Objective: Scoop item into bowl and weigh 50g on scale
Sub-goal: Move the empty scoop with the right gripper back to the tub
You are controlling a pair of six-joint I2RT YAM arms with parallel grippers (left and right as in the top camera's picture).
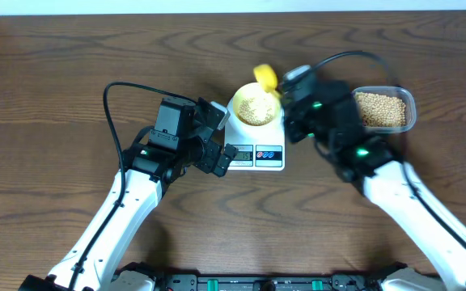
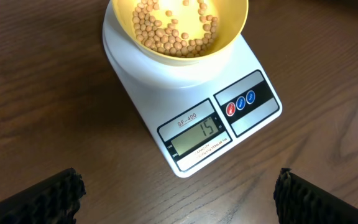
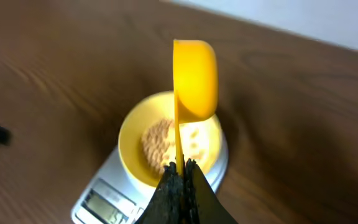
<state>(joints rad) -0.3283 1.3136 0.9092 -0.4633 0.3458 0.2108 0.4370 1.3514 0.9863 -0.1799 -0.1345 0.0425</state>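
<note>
Right tool [image 3: 180, 169] pinches yellow scoop [image 3: 194, 78], bowl [image 3: 128, 140] of beans [image 3: 157, 140] at twelve o'clock; left tool [image 2: 179, 190] wide, scale [image 2: 166, 93] at twelve.

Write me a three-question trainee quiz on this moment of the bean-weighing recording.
1. True or false: the bowl sits on the scale.
2. The display reads: A) 50 B) 15 C) 0
3. Name the tool that the right end effector grips.

Key: 1 true; 2 B; 3 the yellow scoop, held by its handle above the bowl.
</note>
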